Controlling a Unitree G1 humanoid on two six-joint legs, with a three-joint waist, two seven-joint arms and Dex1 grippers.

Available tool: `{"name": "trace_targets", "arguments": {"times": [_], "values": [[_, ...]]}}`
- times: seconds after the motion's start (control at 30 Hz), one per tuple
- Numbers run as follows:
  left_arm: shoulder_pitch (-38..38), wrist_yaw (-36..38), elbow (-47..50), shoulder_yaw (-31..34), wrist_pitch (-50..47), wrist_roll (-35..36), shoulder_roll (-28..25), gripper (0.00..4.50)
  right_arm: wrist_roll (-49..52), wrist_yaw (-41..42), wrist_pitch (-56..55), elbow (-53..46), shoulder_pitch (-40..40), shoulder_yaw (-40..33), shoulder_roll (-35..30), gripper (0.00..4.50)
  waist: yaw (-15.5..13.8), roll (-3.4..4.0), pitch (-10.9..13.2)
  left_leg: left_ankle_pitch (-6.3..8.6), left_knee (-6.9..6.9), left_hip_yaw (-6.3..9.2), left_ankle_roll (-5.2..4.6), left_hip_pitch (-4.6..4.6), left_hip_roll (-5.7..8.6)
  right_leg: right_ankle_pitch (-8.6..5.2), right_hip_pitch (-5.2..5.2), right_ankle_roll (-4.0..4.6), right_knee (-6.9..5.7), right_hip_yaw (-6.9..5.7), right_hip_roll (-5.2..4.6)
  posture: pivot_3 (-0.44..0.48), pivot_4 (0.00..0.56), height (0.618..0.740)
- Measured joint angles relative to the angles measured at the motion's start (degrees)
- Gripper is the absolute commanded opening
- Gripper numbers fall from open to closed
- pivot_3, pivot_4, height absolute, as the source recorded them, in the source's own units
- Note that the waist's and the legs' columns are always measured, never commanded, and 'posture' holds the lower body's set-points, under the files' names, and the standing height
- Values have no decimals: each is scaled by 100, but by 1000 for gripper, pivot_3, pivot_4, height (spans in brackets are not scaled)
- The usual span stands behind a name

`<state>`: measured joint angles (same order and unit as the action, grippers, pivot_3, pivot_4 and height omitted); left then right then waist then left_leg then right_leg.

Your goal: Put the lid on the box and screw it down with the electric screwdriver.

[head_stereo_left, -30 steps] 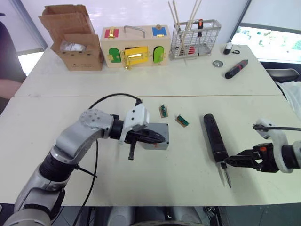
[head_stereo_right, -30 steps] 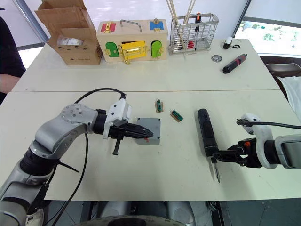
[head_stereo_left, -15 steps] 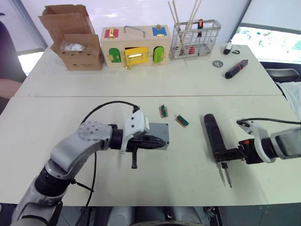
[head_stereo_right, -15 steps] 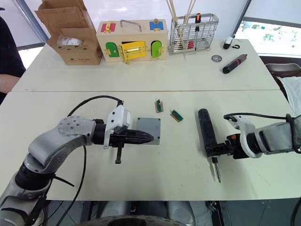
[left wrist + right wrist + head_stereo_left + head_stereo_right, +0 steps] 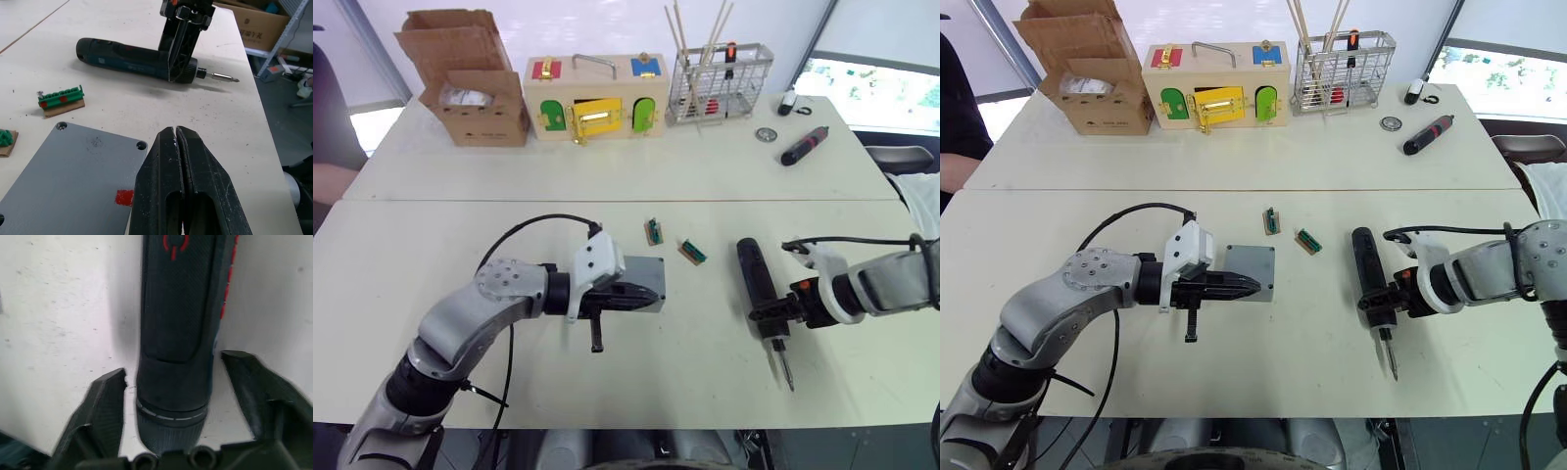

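The grey box stands mid-table. Its flat top face has corner screw holes and a red mark; I cannot tell whether that face is a separate lid. My left gripper is shut with nothing in it, its tips low over that face beside the red mark. The electric screwdriver lies on the table to the right, bit toward me. My right gripper is open, one finger on each side of the tool's body near the bit end, with gaps showing in the right wrist view.
Two small green terminal blocks lie between box and screwdriver. At the back stand a cardboard carton, a wooden latch box and a wire basket. A small black-and-red screwdriver lies at the back right.
My right gripper has moved left and forward from beside the bit and now straddles the screwdriver's body. The left gripper has stayed shut at the box.
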<state>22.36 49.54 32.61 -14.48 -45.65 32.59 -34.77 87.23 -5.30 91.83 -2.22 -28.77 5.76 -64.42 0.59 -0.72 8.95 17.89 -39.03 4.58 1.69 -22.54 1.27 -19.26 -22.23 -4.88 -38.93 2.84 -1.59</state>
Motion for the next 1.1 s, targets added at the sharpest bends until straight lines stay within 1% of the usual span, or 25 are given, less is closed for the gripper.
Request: {"name": "trace_targets", "arguments": {"times": [0.07,0.1,0.2,0.27,0.5,0.63,0.77,0.9,0.97,1.0,1.03,1.07,1.1], "values": [[1,1,-32,-15,10,-16,3,0,-139,-58,-1,-75,54,-8,82,1835,0,-20,-12,0,0,3,0,4,0,0,5,0,0,-1,0,0,150,740],[3,1,-56,-21,10,-26,10,0,-174,-87,2,-128,63,-10,118,1776,0,-30,-18,0,1,4,0,7,-1,0,7,0,1,-2,1,0,150,740],[30,2,-125,-29,21,-67,34,0,-285,-159,-2,-246,129,-46,221,1775,1,-66,-40,0,1,8,0,10,-2,0,12,1,2,-5,2,0,150,740],[34,6,-152,-41,41,-80,60,0,-335,-188,-15,-360,177,-57,230,1775,0,-75,-46,0,2,10,0,13,-3,0,19,1,8,-7,2,0,150,740],[32,20,-262,-48,138,-145,60,0,-479,-77,-118,-683,521,-187,78,1775,-62,-77,-48,4,7,33,-6,20,-2,2,62,3,68,-30,0,0,150,740],[32,26,-347,-51,172,-212,68,0,-656,49,-62,-694,494,-182,91,1775,-119,-81,-51,8,6,32,-12,26,-1,4,78,5,87,-32,-6,0,150,740],[40,80,-457,-56,245,-229,97,0,-766,140,21,-562,371,-184,184,1775,-114,-82,-51,8,7,30,-12,37,-2,6,84,9,87,-32,-7,0,150,740],[71,189,-584,-53,304,-289,66,0,-484,176,39,-110,263,-330,262,1775,-92,-80,-50,8,8,28,-13,37,-2,7,83,10,87,-31,-6,0,150,740],[87,259,-678,-44,371,-328,25,0,-225,127,32,331,162,-490,438,1775,-54,-74,-45,8,10,26,-13,36,-3,7,80,10,85,-30,-5,0,150,740],[95,286,-714,-43,386,-338,1,0,14,69,17,599,91,-561,512,1775,-29,-58,-34,8,11,26,-13,33,-2,7,78,10,85,-30,-6,0,150,740],[99,314,-753,-38,401,-342,-15,0,370,-54,-73,875,65,-655,549,1775,-15,-27,-15,8,9,24,-13,25,-1,7,72,9,84,-30,-7,0,150,740],[100,351,-799,-30,411,-345,-57,0,824,-253,-288,1116,67,-738,532,1775,-10,20,14,8,9,17,-13,9,4,8,54,8,81,-24,-11,0,150,740],[107,389,-836,-19,412,-345,-104,0,1183,-456,-489,1228,97,-808,502,1775,-11,42,27,8,9,12,-13,-7,4,8,38,7,76,-21,-11,0,150,740]]}}
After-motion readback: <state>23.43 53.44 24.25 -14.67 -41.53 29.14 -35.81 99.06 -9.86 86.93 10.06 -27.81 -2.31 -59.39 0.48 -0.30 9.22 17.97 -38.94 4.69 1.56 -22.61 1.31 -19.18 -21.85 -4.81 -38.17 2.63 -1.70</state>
